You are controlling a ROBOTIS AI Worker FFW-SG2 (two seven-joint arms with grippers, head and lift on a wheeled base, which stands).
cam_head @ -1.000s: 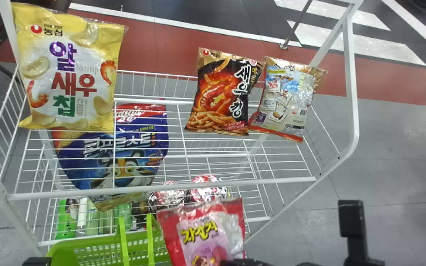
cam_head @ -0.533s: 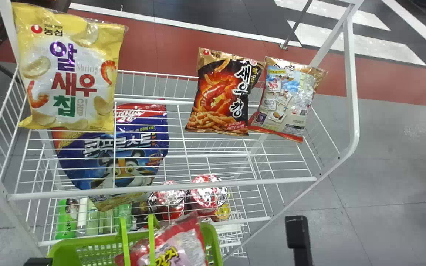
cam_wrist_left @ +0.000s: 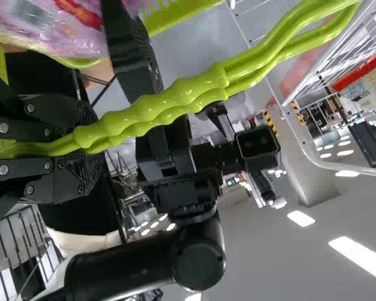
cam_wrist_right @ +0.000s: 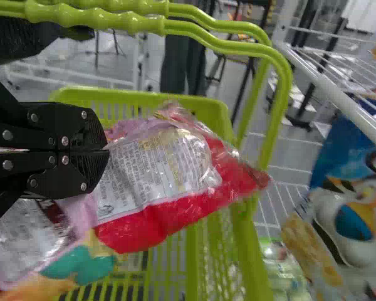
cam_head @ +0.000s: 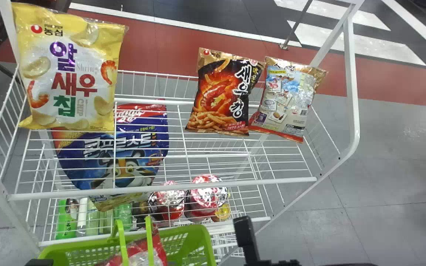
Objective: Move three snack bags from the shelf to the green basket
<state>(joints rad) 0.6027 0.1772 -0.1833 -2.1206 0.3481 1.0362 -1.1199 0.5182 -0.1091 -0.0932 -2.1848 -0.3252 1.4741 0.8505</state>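
The right gripper's arm part (cam_head: 245, 236) shows beside the green basket (cam_head: 194, 231) in the head view. In the right wrist view the right gripper (cam_wrist_right: 105, 150) is shut on the red-and-pink snack bag (cam_wrist_right: 156, 182), over the basket (cam_wrist_right: 219, 106) and below its handles. The left gripper's black part (cam_head: 39, 262) is at the bottom left; in the left wrist view the left gripper (cam_wrist_left: 91, 148) is shut on the green basket handles (cam_wrist_left: 175, 97). On the shelf are a yellow bag (cam_head: 67, 70), a black-and-orange bag (cam_head: 222, 94) and a pale patterned bag (cam_head: 287, 98).
The white wire shelf (cam_head: 161, 187) stands just beyond the basket. A blue cereal bag (cam_head: 124, 147), red-topped cups (cam_head: 203, 195) and green bottles (cam_head: 67, 221) sit lower down. The rack's right post (cam_head: 351, 81) rises beside the pale bag.
The right arm has moved left with the red-and-pink bag, which has gone from in front of the shelf to behind the basket handles. The basket has shifted slightly left; the shelf bags are unmoved.
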